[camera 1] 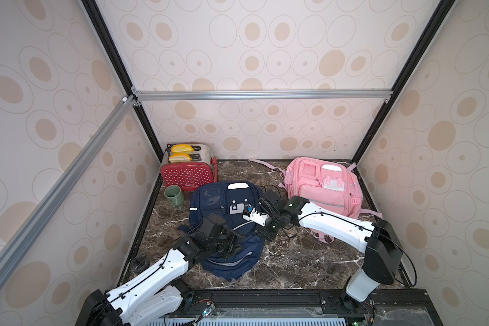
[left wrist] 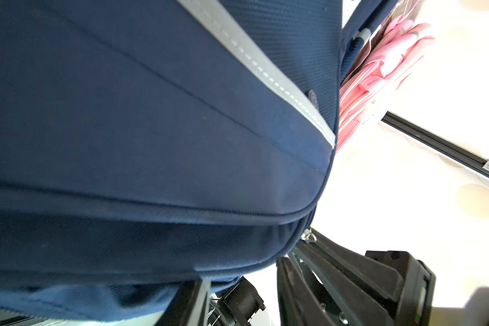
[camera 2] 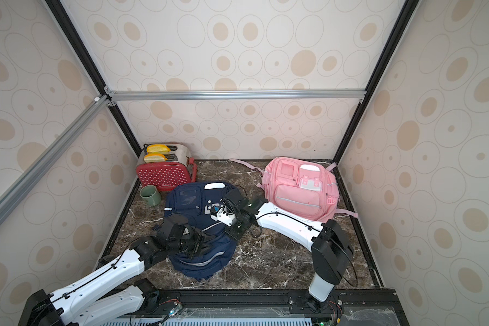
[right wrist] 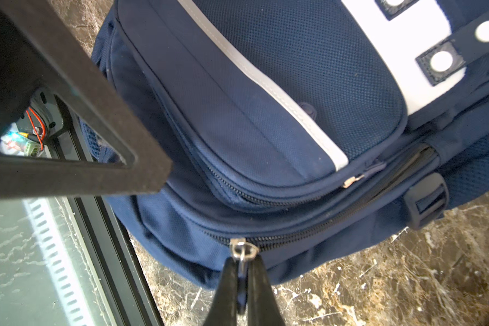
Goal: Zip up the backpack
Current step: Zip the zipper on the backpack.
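Lying left of centre on the marble bench point(camera 1: 294, 262), the navy backpack point(camera 1: 218, 203) is not yet zipped, I judge: its main zipper point(right wrist: 308, 225) gapes near the side buckle point(right wrist: 426, 200). The left tool point(camera 1: 232, 248) sits at the bag's near end, grip unclear. The right tool point(right wrist: 242, 265) is pinched tight on the zipper pull point(right wrist: 242, 251), partway along the track.

Navy backpack point(camera 2: 187, 203) lies between green mug point(camera 2: 150, 195) and pink backpack point(camera 2: 299, 189).
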Motion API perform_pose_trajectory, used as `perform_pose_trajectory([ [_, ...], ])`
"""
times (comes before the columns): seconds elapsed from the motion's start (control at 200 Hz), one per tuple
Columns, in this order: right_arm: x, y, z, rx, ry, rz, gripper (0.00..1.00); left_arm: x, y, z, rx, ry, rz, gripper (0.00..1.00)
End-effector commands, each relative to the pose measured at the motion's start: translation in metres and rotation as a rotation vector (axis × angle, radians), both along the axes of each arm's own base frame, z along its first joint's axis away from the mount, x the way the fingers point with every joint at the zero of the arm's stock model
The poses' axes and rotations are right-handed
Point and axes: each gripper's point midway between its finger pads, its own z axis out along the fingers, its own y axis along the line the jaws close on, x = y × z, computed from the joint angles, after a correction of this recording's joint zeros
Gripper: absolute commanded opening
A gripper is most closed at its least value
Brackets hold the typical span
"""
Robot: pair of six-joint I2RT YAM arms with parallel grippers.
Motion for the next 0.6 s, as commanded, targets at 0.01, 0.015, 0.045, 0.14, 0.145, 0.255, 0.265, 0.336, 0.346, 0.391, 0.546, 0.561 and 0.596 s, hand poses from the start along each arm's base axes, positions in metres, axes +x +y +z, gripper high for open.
perform_pose_trajectory([
  [0.01, -0.009, 0.021, 0.039, 0.145, -0.040, 0.055, 0.00, 0.005, 0.010, -0.012, 0.085, -0.029, 0.014, 0.37],
  [0.015, -0.009, 0.021, 0.039, 0.146, -0.038, 0.056, 0.00, 0.005, 0.011, -0.013, 0.087, -0.028, 0.014, 0.36],
  [0.045, -0.011, 0.022, 0.042, 0.154, -0.036, 0.063, 0.00, 0.004, 0.011, -0.017, 0.091, -0.022, 0.013, 0.32],
  [0.14, -0.018, 0.021, 0.050, 0.172, -0.032, 0.080, 0.00, 0.004, 0.009, -0.027, 0.098, -0.010, 0.005, 0.11],
  [0.145, -0.018, 0.021, 0.051, 0.173, -0.032, 0.081, 0.00, 0.004, 0.009, -0.028, 0.098, -0.010, 0.005, 0.10],
  [0.255, -0.026, 0.014, 0.050, 0.166, -0.026, 0.099, 0.00, 0.006, 0.012, -0.028, 0.111, -0.015, 0.003, 0.00],
  [0.265, -0.027, 0.013, 0.050, 0.165, -0.025, 0.100, 0.00, 0.006, 0.013, -0.027, 0.115, -0.015, 0.001, 0.00],
  [0.336, -0.031, 0.006, 0.044, 0.145, -0.018, 0.105, 0.00, 0.007, 0.016, -0.025, 0.127, -0.020, 0.002, 0.00],
  [0.346, -0.031, 0.005, 0.042, 0.141, -0.016, 0.105, 0.00, 0.007, 0.016, -0.025, 0.128, -0.021, 0.002, 0.00],
  [0.391, -0.034, 0.001, 0.038, 0.128, -0.011, 0.108, 0.00, 0.006, 0.017, -0.025, 0.130, -0.020, 0.003, 0.00],
  [0.546, -0.037, -0.010, 0.031, 0.099, -0.017, 0.116, 0.00, -0.002, 0.026, -0.026, 0.159, -0.009, 0.000, 0.00],
  [0.561, -0.038, -0.011, 0.030, 0.095, -0.019, 0.119, 0.00, -0.003, 0.026, -0.026, 0.162, -0.009, -0.001, 0.00],
  [0.596, -0.037, -0.015, 0.027, 0.081, -0.033, 0.122, 0.00, -0.005, 0.028, -0.025, 0.168, -0.010, -0.002, 0.00],
])
